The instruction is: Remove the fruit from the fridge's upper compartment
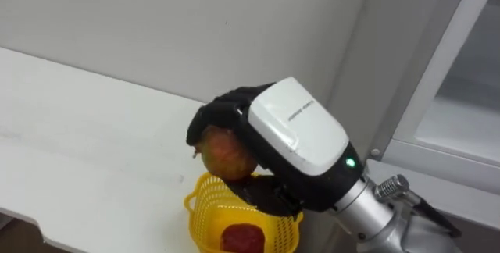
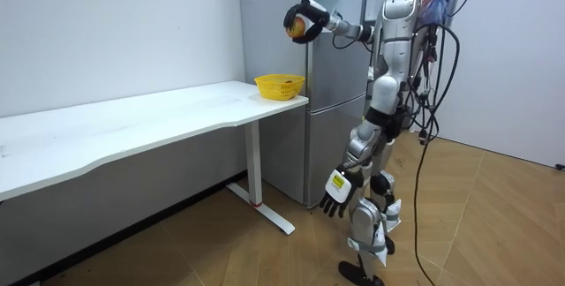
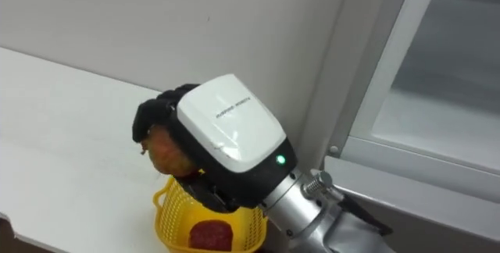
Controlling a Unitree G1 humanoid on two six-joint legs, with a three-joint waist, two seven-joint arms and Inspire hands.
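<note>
Judging by the pictures, the task is mostly done: the apple [image 1: 226, 153] is taken out of the fridge [image 2: 331, 101] and is held just above the basket [image 1: 199, 194] on the worktop [image 1: 78, 128]. Lowering and release are left. The fingers [image 1: 219, 108] of the right hand [image 1: 297, 136] are curled round the apple from above. The left hand [image 2: 334, 199] hangs relaxed, with nothing held
</note>
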